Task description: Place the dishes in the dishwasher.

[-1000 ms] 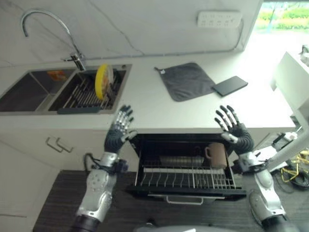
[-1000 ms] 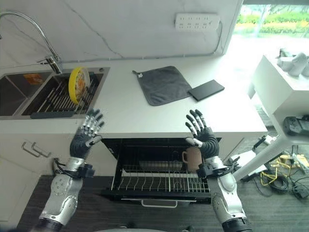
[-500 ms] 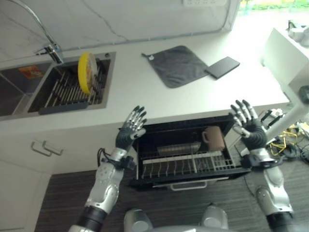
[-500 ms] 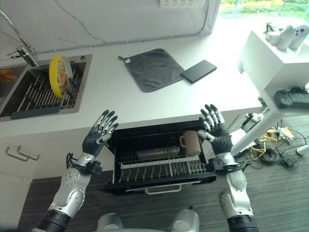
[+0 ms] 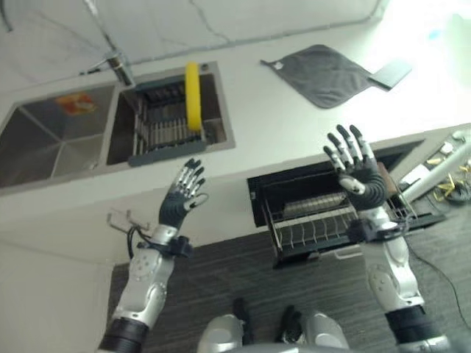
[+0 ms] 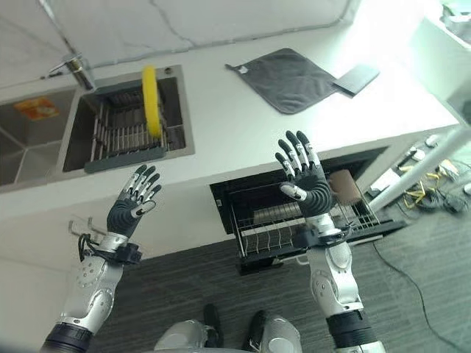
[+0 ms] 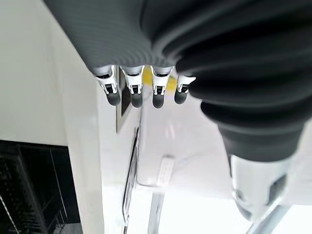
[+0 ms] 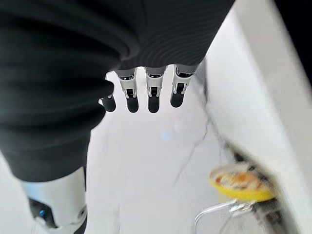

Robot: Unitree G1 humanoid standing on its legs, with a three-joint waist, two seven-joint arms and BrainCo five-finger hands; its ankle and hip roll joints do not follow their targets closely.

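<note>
Silver-grey arms both raised in front of me, palms facing away, nothing held. My left hand [image 5: 182, 198] is up in front of the counter's front edge, below the sink, fingers [image 7: 133, 92] straight and spread, empty. My right hand [image 6: 303, 176] is up over the front edge of the counter above the dishwasher, fingers [image 8: 152, 95] straight and fanned out, empty too.

White counter [image 6: 221, 118] runs along a pale marbled wall. Double sink [image 5: 44, 143] is set into its left part, with a tap [image 5: 118, 66] at the back edge. Right basin holds a dark drying rack [image 6: 121, 136], and the yellow plate [image 5: 193, 94] stands upright on edge in that rack, toward its right side near the back. Plate is well apart from both hands.

Grey cloth [image 6: 288, 77] lies flat on the counter's right part toward the back edge, with a dark flat rectangular object [image 6: 356, 79] just beside it on the right.

Dishwasher [image 5: 324, 213] below the counter's front edge is open, wire rack [image 6: 287, 234] pulled out over dark wood-look floor [image 6: 191, 283]. Brown mug [image 6: 344, 187] sits in the rack's right side, partly hidden behind my right hand. White cabinet fronts below the sink, with a metal handle [image 5: 121, 219] near my left wrist.
</note>
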